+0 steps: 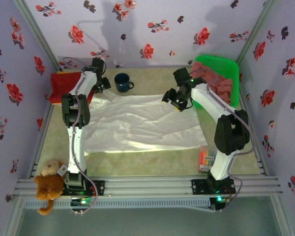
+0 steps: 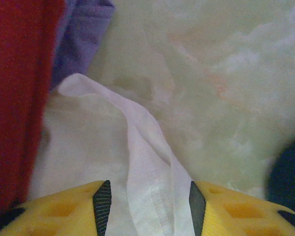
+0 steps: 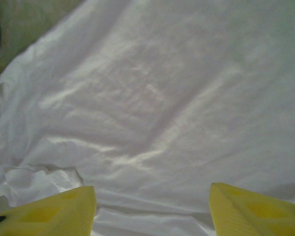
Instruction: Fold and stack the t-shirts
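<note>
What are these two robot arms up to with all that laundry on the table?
They are folding t-shirts. A white t-shirt lies spread across the table. The left hand straddles a raised fold at its far left corner, jaws apart, and the right hand hovers open over its far right part. A red shirt sits at the far left, and pink shirts wait in the green basket.

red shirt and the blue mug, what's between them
In the top view, the left gripper sits between the red t-shirt and the mug, over a corner of the white t-shirt. The left wrist view shows that cloth between its fingers.
</note>
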